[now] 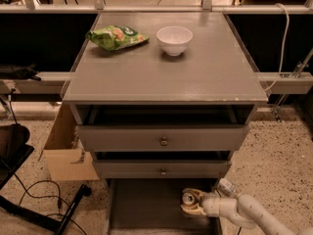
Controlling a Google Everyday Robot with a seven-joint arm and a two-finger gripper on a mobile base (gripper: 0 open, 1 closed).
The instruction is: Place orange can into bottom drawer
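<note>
The gripper, at five o'clock under the cabinet, pinches the can low over the bottom drawer, at its three o'clock edge. Released this close to the side wall, the can may tip or roll.

A green crinkly snack bag lies near a small round white bowl on the flat grey top. The gripper is down low, right.

Matt cabinet top, glossy white bowl, shiny bag, smooth cream gripper clasping metal-topped orange can in bottom drawer.
</note>
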